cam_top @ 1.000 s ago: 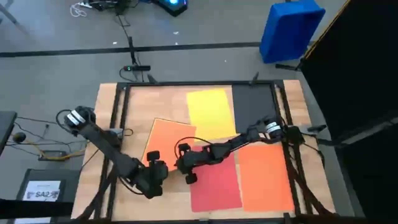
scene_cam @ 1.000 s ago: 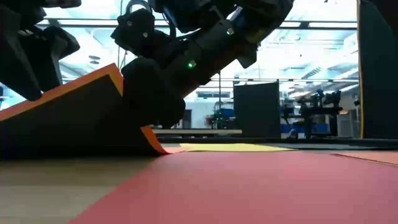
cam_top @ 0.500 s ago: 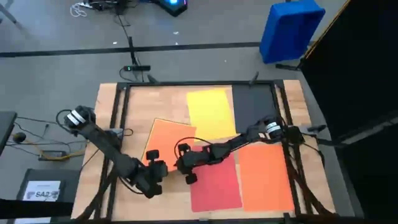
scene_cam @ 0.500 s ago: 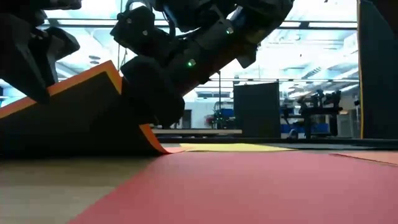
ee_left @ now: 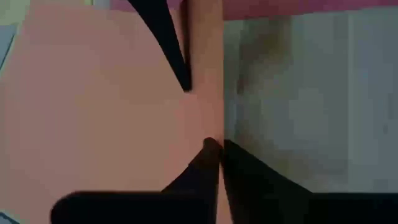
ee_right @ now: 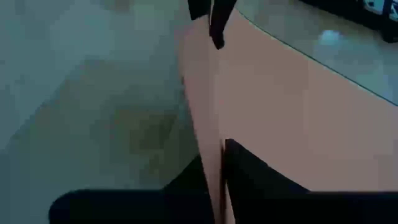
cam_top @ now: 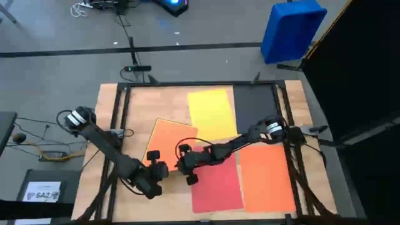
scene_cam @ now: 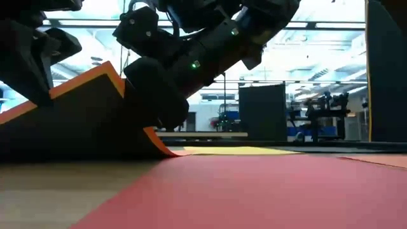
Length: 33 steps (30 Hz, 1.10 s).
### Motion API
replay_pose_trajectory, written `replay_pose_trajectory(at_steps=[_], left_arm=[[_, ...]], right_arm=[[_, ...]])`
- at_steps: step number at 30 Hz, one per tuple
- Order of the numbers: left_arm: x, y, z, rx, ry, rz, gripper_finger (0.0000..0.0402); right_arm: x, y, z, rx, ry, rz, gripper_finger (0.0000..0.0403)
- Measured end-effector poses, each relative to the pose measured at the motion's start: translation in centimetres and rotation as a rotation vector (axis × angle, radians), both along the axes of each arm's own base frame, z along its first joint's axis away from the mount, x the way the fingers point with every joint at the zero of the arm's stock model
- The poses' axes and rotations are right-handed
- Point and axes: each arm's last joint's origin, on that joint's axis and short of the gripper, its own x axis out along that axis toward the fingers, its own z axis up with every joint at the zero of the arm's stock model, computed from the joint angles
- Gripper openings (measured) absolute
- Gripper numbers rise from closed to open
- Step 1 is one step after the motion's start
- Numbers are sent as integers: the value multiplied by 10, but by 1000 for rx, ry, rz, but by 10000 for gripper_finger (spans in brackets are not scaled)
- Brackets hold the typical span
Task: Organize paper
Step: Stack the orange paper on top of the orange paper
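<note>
Several paper sheets lie on the wooden table: yellow (cam_top: 211,112), black (cam_top: 255,106), red (cam_top: 217,182), orange (cam_top: 266,176), and a second orange sheet (cam_top: 169,139) at the middle left. My left gripper (cam_top: 157,170) and my right gripper (cam_top: 185,164) are both shut on the near edge of that second orange sheet. In the low view the sheet (scene_cam: 82,117) is raised like a ramp, with its far part on the table. My left gripper pinches the orange sheet's near edge (ee_left: 210,127) between its two fingers, toward the sheet's left corner, slanting down from the far left. That edge is lifted off the table. My right gripper pinches the same edge (ee_right: 214,134) toward its right corner, slanting down from the right. Here the edge stands highest (scene_cam: 113,65); the sheet slopes down to its far part (scene_cam: 166,151) on the table.
A dark frame (cam_top: 122,119) borders the tabletop. A blue bin (cam_top: 292,28) stands on the floor beyond the far right corner, and a white-labelled dark box (cam_top: 44,190) sits left of the table. Bare wood (cam_top: 159,103) shows at the far left.
My left gripper has shut on the orange sheet's near edge without shifting place. My right gripper has kept its hold, and the sheet stays raised as before.
</note>
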Motion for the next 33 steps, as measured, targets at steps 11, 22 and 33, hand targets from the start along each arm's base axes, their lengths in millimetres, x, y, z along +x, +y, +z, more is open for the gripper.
replay_pose_trajectory(at_steps=[11,22,33], left_arm=[[-4,3,10,-34,-9,-19,0],[0,8,11,-11,-32,12,0],[7,9,1,17,-17,32,4]], right_arm=[[0,0,0,-5,0,3,0],[1,0,1,-3,-11,3,0],[1,1,2,-9,-20,9,0]])
